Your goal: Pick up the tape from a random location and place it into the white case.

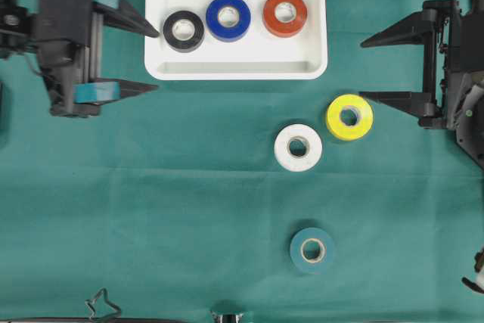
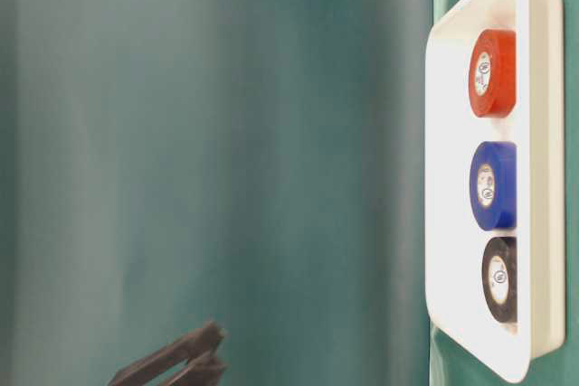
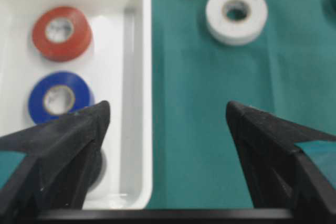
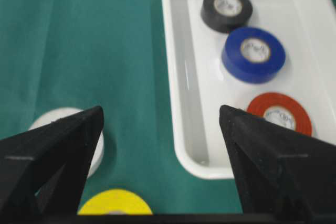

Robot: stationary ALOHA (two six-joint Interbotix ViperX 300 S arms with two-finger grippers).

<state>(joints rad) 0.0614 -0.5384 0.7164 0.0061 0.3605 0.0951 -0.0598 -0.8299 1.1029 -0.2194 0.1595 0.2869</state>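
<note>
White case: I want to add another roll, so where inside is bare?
The shallow white plastic case is bare along its near strip and far edge; the black roll, blue roll and red roll crowd its middle row.

Left matte-black plastic end effector (image 1: 158, 60) w/ long tapering triangular fingers is showing teal tape strips wrapped round both finger bases. Behind it a boxy black wrist block is carrying thin black cables at the far edge. Right matte-black end effector (image 1: 365, 69) is showing the same pointed wedge fingers, no teal in the overhead view, on a black bracket frame w/ pale grey fittings behind. Wrist views are showing finger faces as flat, dull, slightly grainy.
</note>
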